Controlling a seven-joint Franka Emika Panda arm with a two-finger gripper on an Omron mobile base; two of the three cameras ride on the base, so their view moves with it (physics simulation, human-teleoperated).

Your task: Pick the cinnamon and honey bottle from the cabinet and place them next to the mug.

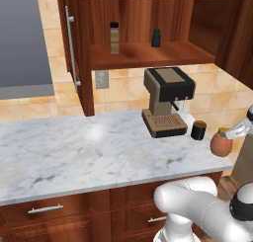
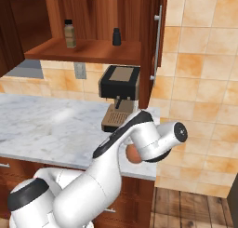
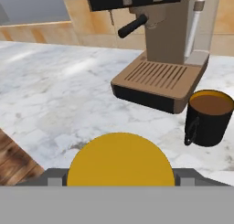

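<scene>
My gripper (image 1: 228, 133) is shut on the honey bottle (image 1: 221, 145), a round orange-brown jar, gripping it at its yellow lid (image 3: 120, 160). The jar is low over the counter's right end, just right of and nearer than the dark mug (image 1: 198, 130); whether it touches the marble I cannot tell. In the hand view the mug (image 3: 209, 118) stands past the lid to the right, brown inside. The tan cinnamon (image 1: 114, 37) with its black cap stands upright on the shelf of the open cabinet (image 1: 148, 54). From the right base view the cinnamon (image 2: 70, 34) shows at the shelf's left and the honey bottle (image 2: 133, 155) peeks out under my forearm.
A brown-and-black coffee machine (image 1: 166, 100) stands just left of the mug, under the shelf. A small all-black bottle (image 1: 156, 38) sits on the shelf right of the cinnamon. The cabinet door (image 1: 74, 48) hangs open at left. The marble counter (image 1: 74, 152) ends just right of the jar.
</scene>
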